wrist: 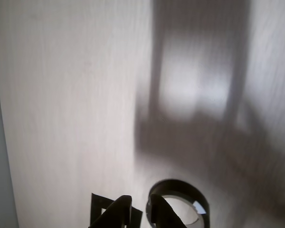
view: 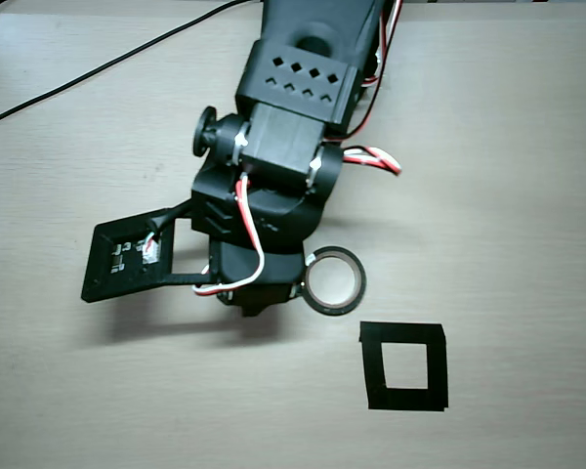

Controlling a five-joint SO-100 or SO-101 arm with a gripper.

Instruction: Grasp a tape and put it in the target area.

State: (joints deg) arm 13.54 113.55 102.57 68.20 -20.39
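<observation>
The tape [view: 346,262] is a dark ring lying on the light wooden table, just up and left of the target area [view: 402,333], a black square frame taped flat on the table. My gripper [view: 302,286] is at the ring's left rim, under the black arm. In the wrist view the gripper [wrist: 145,216] enters from the bottom edge. One finger stands outside the tape [wrist: 180,187] and the other has its tip above the ring's left edge, with a narrow gap between them. The target area [wrist: 97,204] shows beside the fingers there.
A black flat bracket [view: 127,259] juts out from the arm to the left in the overhead view. A black cable [view: 98,68] runs across the table's top left. Red and white wires [view: 376,156] hang off the arm.
</observation>
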